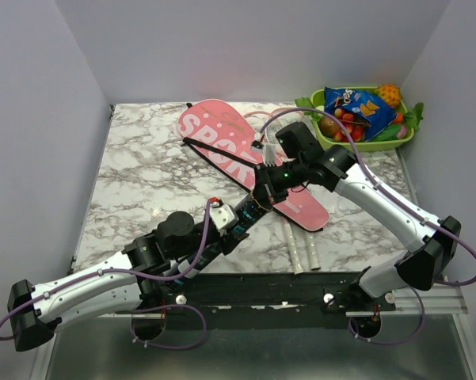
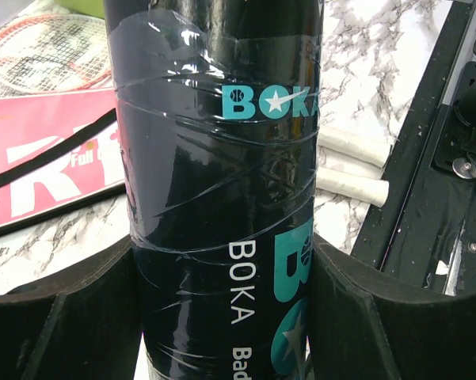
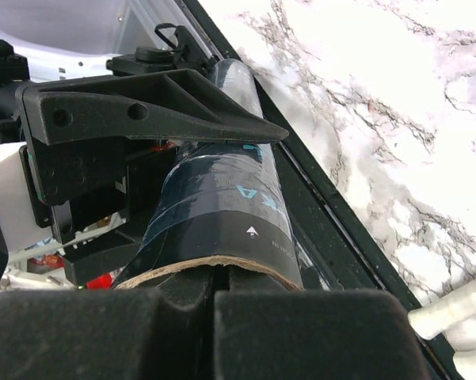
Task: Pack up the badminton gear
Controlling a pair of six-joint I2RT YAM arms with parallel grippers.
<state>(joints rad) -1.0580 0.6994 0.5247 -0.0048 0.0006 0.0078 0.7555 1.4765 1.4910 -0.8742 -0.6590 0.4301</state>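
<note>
My left gripper [image 2: 226, 273] is shut on the dark tube [image 2: 214, 142], which carries teal "BOKA" lettering and stands up between the two black fingers [image 2: 71, 313]. In the top view the tube [image 1: 249, 212] hangs above the table's front middle. My right gripper [image 3: 220, 289] is shut, its tips pressed together at the tube's cardboard mouth [image 3: 214, 265]; I cannot see anything between them. Behind lies the pink racket bag [image 1: 222, 142] with its black strap. A pink racket head [image 2: 39, 55] shows past the bag's edge, and two white handles [image 1: 301, 252] lie near the front edge. No shuttlecocks show.
A green tray [image 1: 366, 146] of fruit and snacks stands at the back right corner. The black mounting rail [image 1: 301, 285] runs along the table's near edge, just below the racket handles. White walls close in the table on three sides.
</note>
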